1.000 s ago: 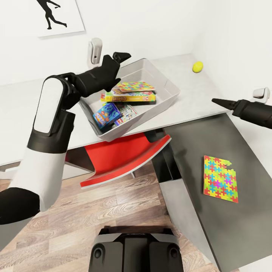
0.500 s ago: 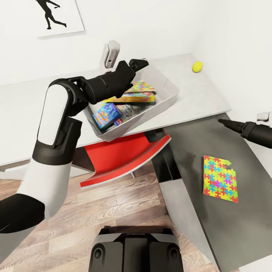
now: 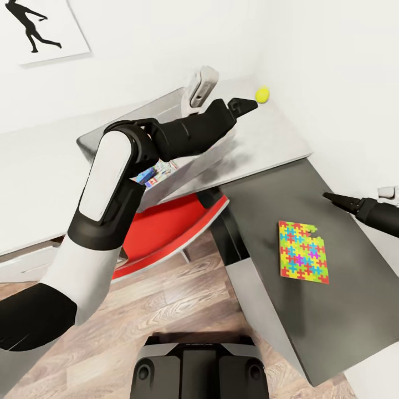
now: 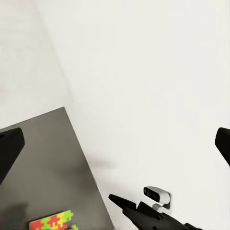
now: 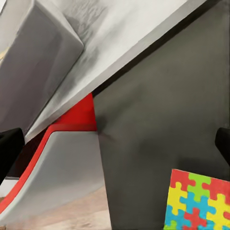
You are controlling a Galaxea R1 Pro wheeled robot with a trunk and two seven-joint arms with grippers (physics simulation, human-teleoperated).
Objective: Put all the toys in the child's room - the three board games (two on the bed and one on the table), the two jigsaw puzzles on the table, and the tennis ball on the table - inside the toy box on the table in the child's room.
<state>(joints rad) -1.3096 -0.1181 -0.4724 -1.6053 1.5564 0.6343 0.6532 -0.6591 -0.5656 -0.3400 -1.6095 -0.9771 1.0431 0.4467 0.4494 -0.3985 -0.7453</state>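
Head view: one light grey counter runs along the wall, and one dark counter meets it at the corner. One red chair sits tucked under the light counter, above wood floor. One toy box, grey, stands on the light counter; the left arm crosses in front and hides most of it. Between arm and box wall a few coloured game boxes peek out; their number and print cannot be read. One poster with a black figure hangs on the wall.

One puzzle, many-coloured, lies flat on the dark counter, well apart from the toy box; it also appears in the right wrist view and the left wrist view. One tennis ball, yellow, rests on the light counter near the corner, outside the box.

The left gripper reaches over the light counter, its tip just beside the ball and apart from it; its jaws are spread wide with nothing between them. The right gripper hangs over the dark counter near the puzzle, jaws likewise parted and holding nothing.
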